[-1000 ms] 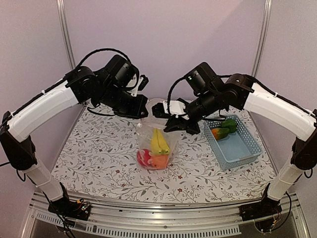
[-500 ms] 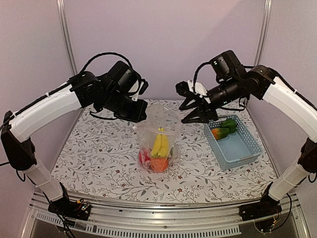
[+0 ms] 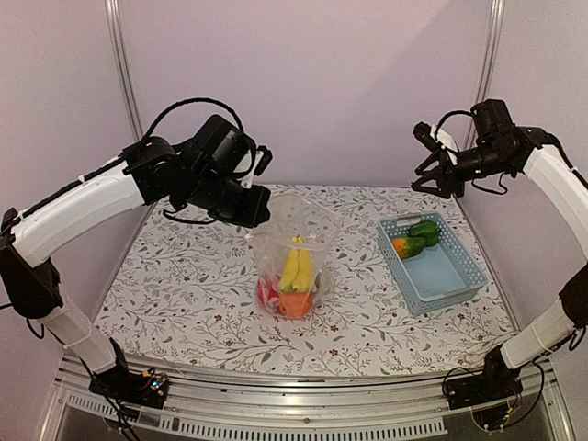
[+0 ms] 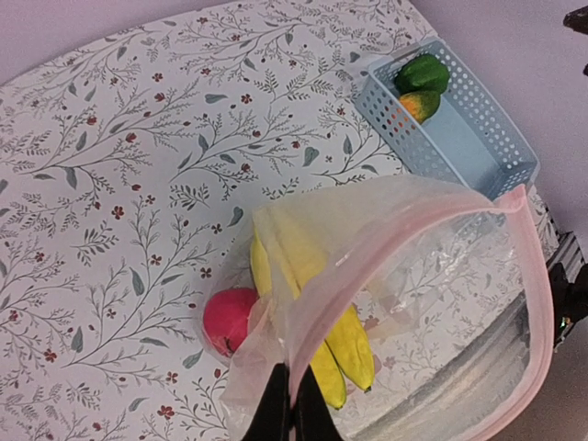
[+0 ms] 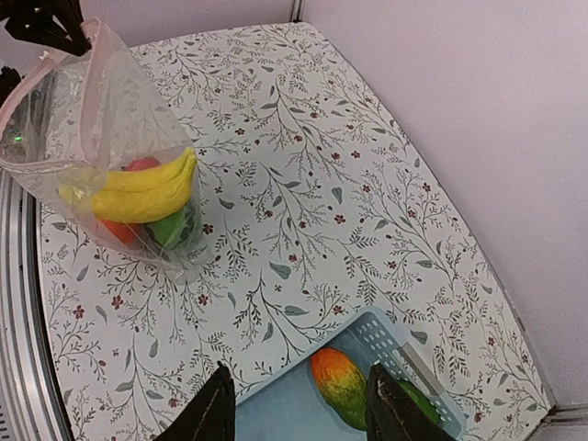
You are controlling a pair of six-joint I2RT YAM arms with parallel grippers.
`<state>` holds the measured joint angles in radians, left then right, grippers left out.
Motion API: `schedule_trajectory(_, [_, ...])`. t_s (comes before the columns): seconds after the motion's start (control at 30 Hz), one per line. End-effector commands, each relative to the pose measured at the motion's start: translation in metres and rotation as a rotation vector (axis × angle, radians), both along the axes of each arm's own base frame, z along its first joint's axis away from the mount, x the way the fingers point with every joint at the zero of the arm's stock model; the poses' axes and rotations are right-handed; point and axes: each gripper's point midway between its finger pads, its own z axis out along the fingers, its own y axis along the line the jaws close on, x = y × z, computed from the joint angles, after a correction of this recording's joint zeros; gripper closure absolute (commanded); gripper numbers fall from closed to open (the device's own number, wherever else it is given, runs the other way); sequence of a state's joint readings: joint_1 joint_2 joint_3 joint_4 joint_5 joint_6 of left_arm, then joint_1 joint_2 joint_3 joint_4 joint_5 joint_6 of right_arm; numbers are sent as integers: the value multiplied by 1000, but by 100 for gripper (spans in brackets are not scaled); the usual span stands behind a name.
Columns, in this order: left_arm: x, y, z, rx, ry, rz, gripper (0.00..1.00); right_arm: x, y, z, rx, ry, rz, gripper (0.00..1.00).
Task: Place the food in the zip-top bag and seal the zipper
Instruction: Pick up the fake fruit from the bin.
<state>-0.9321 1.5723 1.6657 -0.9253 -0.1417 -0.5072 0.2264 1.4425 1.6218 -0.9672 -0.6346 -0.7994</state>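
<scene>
The clear zip-top bag [image 3: 296,246] stands in the middle of the table, mouth up. It holds a yellow banana [image 3: 296,269], a red-pink fruit [image 4: 228,318], an orange piece [image 3: 296,303] and a green piece [image 5: 172,228]. My left gripper [image 4: 292,404] is shut on the pale pink zipper strip [image 4: 386,241] at the bag's left edge and holds it up. My right gripper [image 5: 299,409] is open and empty, high above the light blue basket [image 3: 450,276]. In the basket lie an orange-green piece [image 5: 342,387] and a green pepper [image 3: 424,230].
The basket stands at the table's right side, near the right edge. A flowered cloth [image 3: 184,294] covers the table. Metal frame posts [image 3: 124,64] stand at the back corners, and a rail runs along the near edge.
My right gripper has let go of the bag's mouth and swung up and to the right, over the basket. The left gripper still holds the bag, which now hangs from that side alone.
</scene>
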Motion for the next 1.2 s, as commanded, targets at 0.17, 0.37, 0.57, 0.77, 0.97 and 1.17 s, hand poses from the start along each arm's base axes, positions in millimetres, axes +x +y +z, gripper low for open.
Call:
schedule_trajectory(0.17, [-6, 0, 11, -41, -22, -19, 100, 39, -39, -102, -226, 71, -42, 51])
schedule_trajectory(0.37, [-7, 0, 12, -48, -20, -20, 100, 56, -55, -152, -426, 5, 51, 43])
schedule_trajectory(0.57, [-9, 3, 12, -59, -15, -11, 100, 69, -64, -193, -552, -14, 118, 35])
schedule_trajectory(0.77, [-12, 3, 15, -86, -13, -12, 100, 79, -69, -229, -620, 43, 152, 32])
schedule_trajectory(0.97, [-14, 3, 11, -92, 2, -11, 100, 87, -69, -260, -655, 77, 179, 28])
schedule_trajectory(1.17, [-16, 2, 7, -101, 13, -12, 100, 101, -64, -275, -666, 77, 166, 27])
